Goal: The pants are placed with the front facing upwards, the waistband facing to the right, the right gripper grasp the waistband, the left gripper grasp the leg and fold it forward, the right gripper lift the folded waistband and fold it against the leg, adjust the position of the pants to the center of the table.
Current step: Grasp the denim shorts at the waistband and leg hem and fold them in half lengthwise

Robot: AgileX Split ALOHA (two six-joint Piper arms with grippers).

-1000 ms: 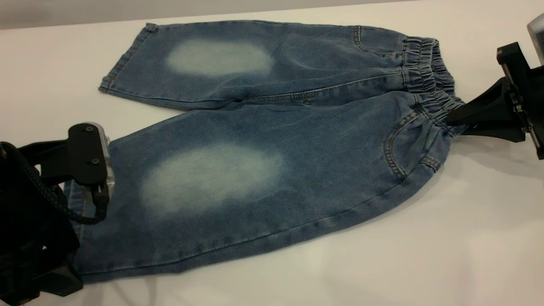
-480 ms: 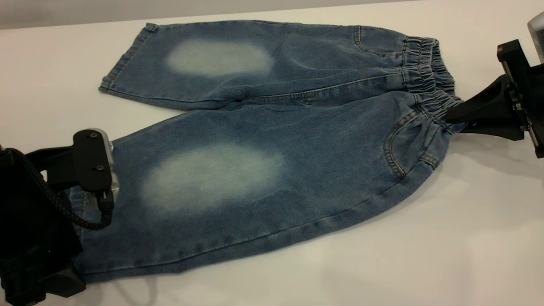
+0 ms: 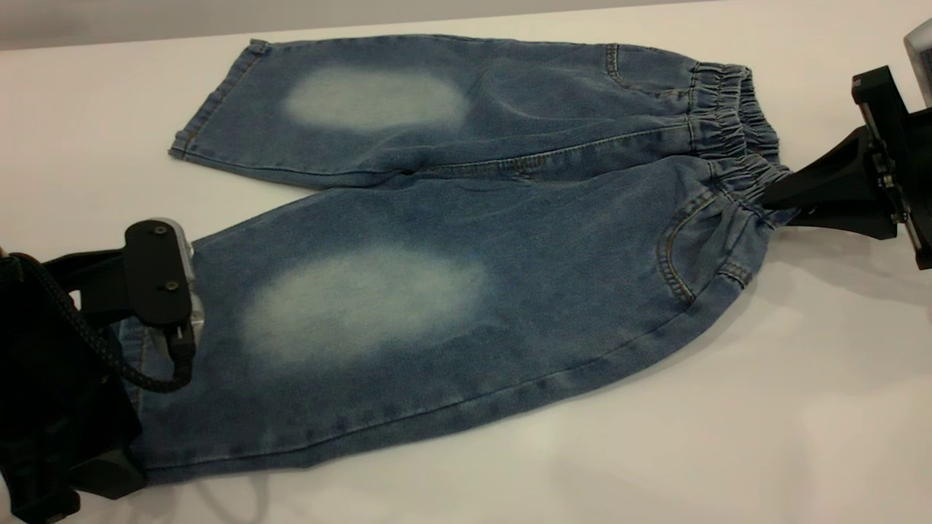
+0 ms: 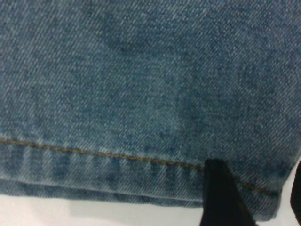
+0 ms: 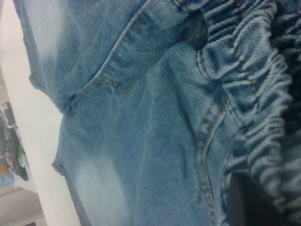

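The pants point(image 3: 437, 240) lie flat on the white table point(image 3: 655, 437), front up, legs pointing left and waistband point(image 3: 728, 124) to the right. My right gripper point(image 3: 773, 202) comes in from the right edge, shut on the near corner of the waistband. In the right wrist view the ruffled band point(image 5: 254, 108) bunches over its dark finger point(image 5: 249, 202). My left gripper point(image 3: 156, 320) hovers over the near leg's hem at the left. In the left wrist view its two black fingers point(image 4: 220, 197) stand apart, open, astride the hem corner point(image 4: 263, 193) with tan stitching.
The table's far edge point(image 3: 437, 22) runs just behind the far leg. Bare table lies in front of the pants and to their right. The right wrist view shows clutter point(image 5: 11, 155) beyond the table edge.
My left gripper has slid slightly right and lower over the near leg's hem, then held still. The right gripper has barely shifted at the waistband.
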